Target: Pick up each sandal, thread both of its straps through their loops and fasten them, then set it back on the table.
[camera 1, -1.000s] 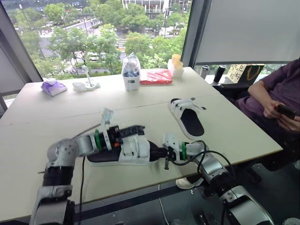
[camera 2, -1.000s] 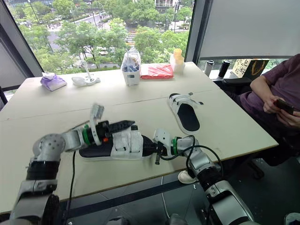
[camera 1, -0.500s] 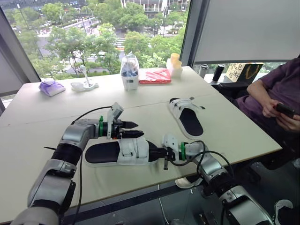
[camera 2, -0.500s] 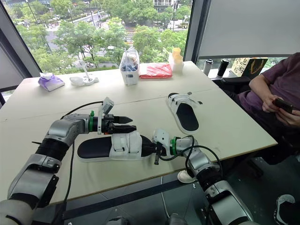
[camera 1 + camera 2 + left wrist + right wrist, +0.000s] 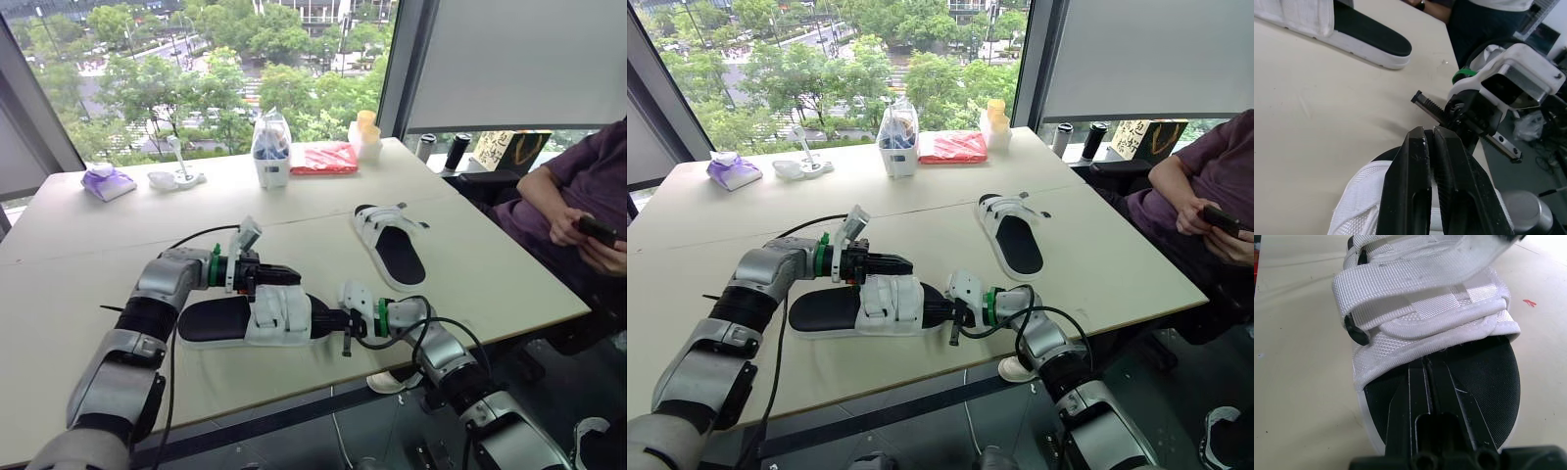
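Lying on the worktop, the near sandal has the right claw clenched atop its toe, the left claw — clenched, empty — at its straps. Closed, it may merely shove a strap aside — not grip it.

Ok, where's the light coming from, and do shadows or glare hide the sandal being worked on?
Left eye view: daylight enters through the big window behind the cream table, no glare on it; only a soft shadow lies under the near black-soled, white-strapped sandal. Right wrist view: its straps are evenly lit, the footbed dark.
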Motion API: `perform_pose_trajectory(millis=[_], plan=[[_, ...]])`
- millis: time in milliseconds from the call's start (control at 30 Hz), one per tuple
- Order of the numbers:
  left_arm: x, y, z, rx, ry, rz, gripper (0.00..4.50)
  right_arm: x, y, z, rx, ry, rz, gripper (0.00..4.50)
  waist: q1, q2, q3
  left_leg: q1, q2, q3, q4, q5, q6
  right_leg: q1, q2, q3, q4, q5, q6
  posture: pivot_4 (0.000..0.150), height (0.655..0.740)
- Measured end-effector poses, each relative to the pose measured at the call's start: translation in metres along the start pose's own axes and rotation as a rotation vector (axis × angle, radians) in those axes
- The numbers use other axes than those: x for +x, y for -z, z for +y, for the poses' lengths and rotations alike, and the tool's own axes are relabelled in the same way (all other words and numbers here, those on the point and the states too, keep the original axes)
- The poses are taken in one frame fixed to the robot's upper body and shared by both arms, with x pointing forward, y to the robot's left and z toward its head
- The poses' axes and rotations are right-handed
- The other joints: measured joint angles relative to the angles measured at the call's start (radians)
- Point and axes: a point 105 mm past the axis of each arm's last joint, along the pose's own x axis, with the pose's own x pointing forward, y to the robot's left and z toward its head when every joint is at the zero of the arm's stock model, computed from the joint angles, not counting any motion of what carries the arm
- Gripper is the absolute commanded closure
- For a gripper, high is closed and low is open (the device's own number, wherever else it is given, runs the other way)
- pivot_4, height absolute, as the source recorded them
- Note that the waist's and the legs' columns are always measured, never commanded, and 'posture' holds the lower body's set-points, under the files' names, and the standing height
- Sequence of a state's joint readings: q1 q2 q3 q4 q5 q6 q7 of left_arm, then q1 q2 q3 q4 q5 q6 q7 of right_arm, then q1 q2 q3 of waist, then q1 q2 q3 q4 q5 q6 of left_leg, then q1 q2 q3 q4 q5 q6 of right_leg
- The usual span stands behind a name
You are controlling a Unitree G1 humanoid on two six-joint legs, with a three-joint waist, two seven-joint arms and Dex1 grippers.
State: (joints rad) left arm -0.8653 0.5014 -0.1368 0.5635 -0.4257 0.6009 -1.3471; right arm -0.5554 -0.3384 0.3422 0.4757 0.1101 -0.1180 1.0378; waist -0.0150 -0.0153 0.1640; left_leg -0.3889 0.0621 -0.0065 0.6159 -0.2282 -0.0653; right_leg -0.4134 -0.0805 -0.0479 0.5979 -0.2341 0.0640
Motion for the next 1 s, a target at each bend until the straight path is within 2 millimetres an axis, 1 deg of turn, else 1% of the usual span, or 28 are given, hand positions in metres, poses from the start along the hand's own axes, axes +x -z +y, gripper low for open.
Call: perform_pose_trajectory(millis=[133,167,267,400,567,667,733,767,800,867,900,967,1000], plan=[[0.0,-0.023,0.002,-0.007,-0.016,-0.075,4.44,-0.001,0.0,-0.001,-0.001,0.002,0.002,4.5,0.001,-0.001,0.001,0.0,0.0,0.0,0.001,0.0,0.0,0.0,0.0,0.0,0.0,0.0,0.0,0.15,0.74],[0.001,-0.024,0.004,-0.004,-0.022,-0.077,4.44,-0.001,0.0,-0.001,-0.002,0.002,0.003,4.5,0.001,-0.001,0.0,0.0,0.0,0.0,0.0,0.0,0.0,0.001,0.0,0.0,0.0,0.0,0.0,0.15,0.74],[0.002,-0.014,0.016,-0.007,-0.083,-0.056,4.44,0.0,0.0,0.0,-0.003,0.0,0.003,4.5,0.001,-0.001,0.0,0.0,0.0,0.0,0.0,0.0,0.0,0.0,0.0,0.0,0.0,0.0,0.0,0.15,0.74],[-0.001,0.005,0.029,0.05,-0.151,0.042,4.44,-0.002,0.0,0.001,-0.011,0.0,0.006,4.5,0.002,-0.001,0.0,0.0,-0.001,0.0,0.0,0.0,0.0,0.001,0.0,0.0,0.0,0.0,0.0,0.15,0.74],[0.004,0.011,0.034,0.196,-0.155,0.148,4.44,-0.002,0.001,0.002,-0.012,0.007,0.006,4.5,0.002,-0.001,-0.001,0.001,-0.001,0.0,0.0,0.0,0.0,0.001,0.0,0.0,0.0,0.0,0.0,0.15,0.74],[0.005,0.013,0.038,0.225,-0.169,0.167,3.48,-0.002,0.001,0.003,-0.011,0.015,0.004,4.5,0.003,-0.001,-0.001,0.001,-0.001,0.0,0.0,0.0,0.0,0.002,0.0,0.0,0.0,0.0,0.0,0.15,0.74],[0.003,0.021,0.044,0.186,-0.203,0.173,2.47,-0.002,0.001,0.004,-0.012,0.02,0.002,4.5,0.002,-0.001,-0.001,0.001,-0.001,0.0,0.0,0.0,0.0,0.002,0.0,0.0,0.0,0.0,0.0,0.15,0.74],[0.002,0.022,0.046,0.17,-0.215,0.164,1.93,-0.003,0.001,0.003,-0.015,0.023,0.002,4.5,0.003,-0.002,-0.001,0.0,-0.001,0.0,0.0,0.0,0.0,0.001,0.0,0.0,0.0,0.0,0.0,0.15,0.74],[0.001,0.022,0.048,0.159,-0.227,0.156,1.49,-0.003,0.0,0.003,-0.018,0.024,0.002,4.5,0.003,-0.002,-0.001,0.0,-0.001,0.0,0.0,0.0,0.0,0.001,0.0,0.0,0.0,0.0,0.0,0.15,0.74],[-0.002,0.017,0.05,0.156,-0.25,0.123,0.42,-0.003,0.0,0.004,-0.021,0.023,-0.001,4.5,0.002,-0.002,-0.001,-0.001,-0.001,0.0,-0.001,0.0,0.0,0.0,0.0,0.0,0.0,0.0,0.001,0.15,0.74],[-0.003,0.014,0.051,0.154,-0.256,0.104,0.01,-0.003,-0.001,0.004,-0.021,0.023,-0.001,4.5,0.002,-0.002,0.0,-0.001,-0.001,0.0,-0.001,0.0,0.0,0.0,0.0,0.0,0.0,0.001,0.001,0.15,0.74],[-0.007,0.002,0.05,0.145,-0.27,0.021,0.01,-0.003,-0.002,0.003,-0.024,0.028,-0.004,4.5,0.002,-0.003,0.0,-0.001,-0.001,0.0,-0.001,0.0,0.0,-0.001,0.0,0.0,0.001,0.001,0.002,0.15,0.74],[-0.011,-0.009,0.048,0.15,-0.28,-0.041,0.01,-0.005,-0.002,0.003,-0.025,0.039,-0.008,4.5,0.003,-0.003,0.001,-0.002,-0.001,-0.001,-0.002,0.0,0.0,-0.001,0.0,0.0,0.002,0.001,0.002,0.15,0.74]])
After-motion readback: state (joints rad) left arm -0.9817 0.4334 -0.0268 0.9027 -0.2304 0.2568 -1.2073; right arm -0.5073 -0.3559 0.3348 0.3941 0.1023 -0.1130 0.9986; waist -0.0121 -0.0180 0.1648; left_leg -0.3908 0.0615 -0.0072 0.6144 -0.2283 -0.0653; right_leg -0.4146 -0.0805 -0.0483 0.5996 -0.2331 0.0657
